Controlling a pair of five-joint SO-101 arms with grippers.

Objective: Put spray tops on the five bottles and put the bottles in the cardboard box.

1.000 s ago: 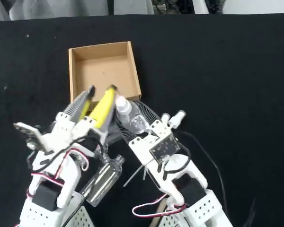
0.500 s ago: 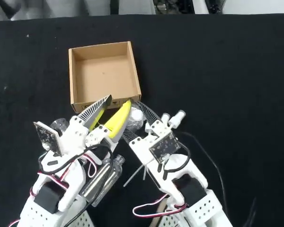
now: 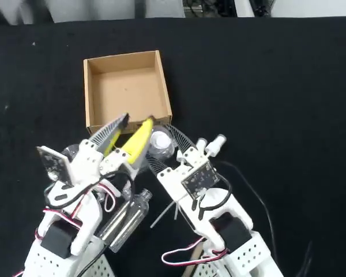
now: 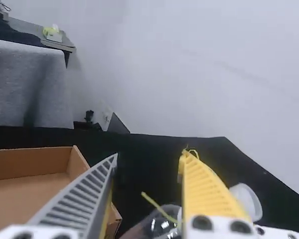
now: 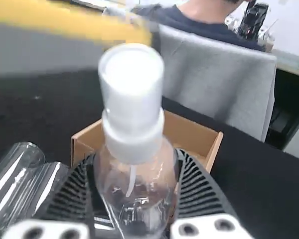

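Clear plastic bottle (image 5: 134, 194), rounded shoulders, thin dip tube inside, w/ a white cylindrical spray top (image 5: 132, 94) on its neck. It stands roughly upright in the right pincer (image 3: 164, 151), whose black ribbed fingers (image 5: 194, 184) are clenched on its 2 sides. It is outside the cardboard box (image 3: 127, 86), just beside the box's near wall. Box is plain brown, square, open-topped, w/ a bare floor.

A 2nd clear bottle (image 3: 126, 216), neck open, lies on its side on the bench btwn the 2 arms, partly under the left one. More clear, glassy bottle shapes (image 5: 20, 169) lie near the held bottle.

Left pincer (image 3: 138, 118) has 1 grey ribbed finger and 1 ribbed yellow one. They are spread apart, grasping nothing, tips at the box's near wall, yellow tip just beside the spray top.

Vs 1 s ago: left pincer tips were further over the box, and the held bottle leaned w/ its top toward the box; now the top faces up. Vs 0.5 s ago: left pincer sits slightly further left, same spread. Right arm is approx where it was.

Bench (image 3: 277, 86) is covered in matte black cloth. Behind it, grey fabric (image 5: 214, 84); a plain white wall (image 4: 214, 64) beyond.
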